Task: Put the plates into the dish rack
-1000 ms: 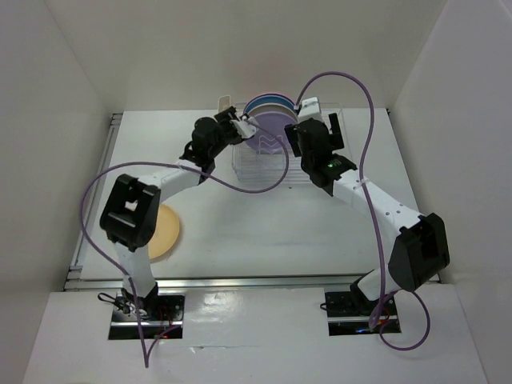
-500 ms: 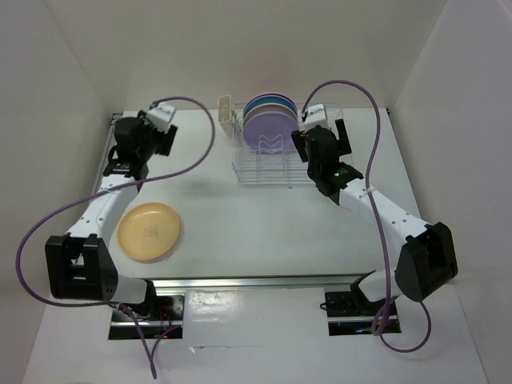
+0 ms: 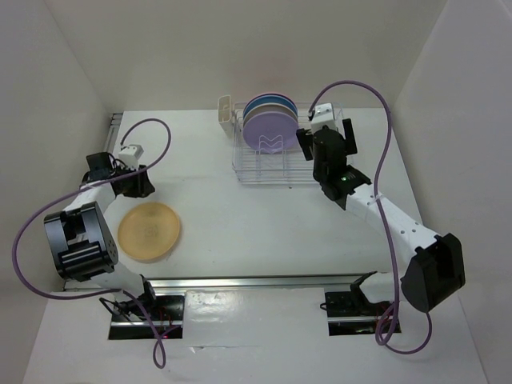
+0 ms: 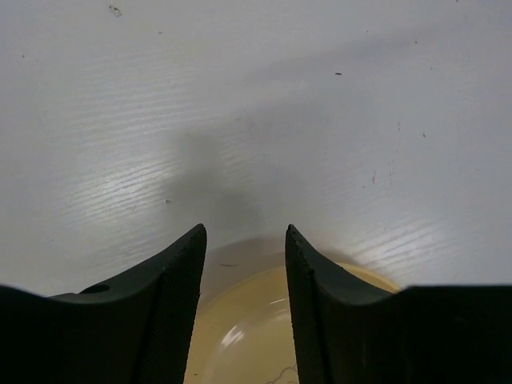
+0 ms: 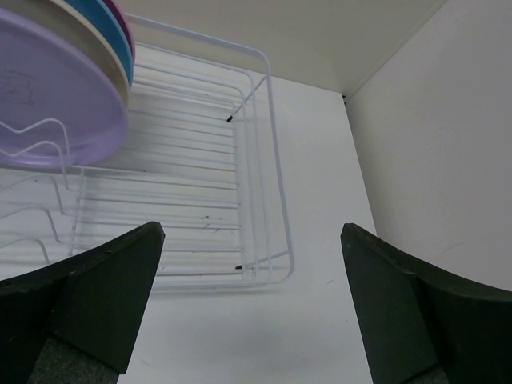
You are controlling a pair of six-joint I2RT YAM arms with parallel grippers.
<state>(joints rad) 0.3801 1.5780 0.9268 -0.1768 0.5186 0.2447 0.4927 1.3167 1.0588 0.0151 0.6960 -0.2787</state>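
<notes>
Hovering left hand [image 4: 246, 234], orange-yellow plate [image 4: 244, 340] just beneath

Left wrist: orange-yellow plate [image 4: 244, 340] mostly hidden, just a sliver shows between the left gripper [image 4: 246, 232] fingers, the rest under them or past the bottom edge. Dark mark on it unreadable (too small, half cut off). Fingers above the rim, not touching it.

Right wrist: purple plate [image 5: 48, 88] cut by the left edge, its lettering blurred. Cream plate [image 5: 88, 36], blue plate [image 5: 104, 20], pink plate [image 5: 125, 16] show rims only. Dish rack [image 5: 256, 160] left part out of frame. Right gripper [image 5: 252, 228] fingers cut at the bottom edge.
</notes>
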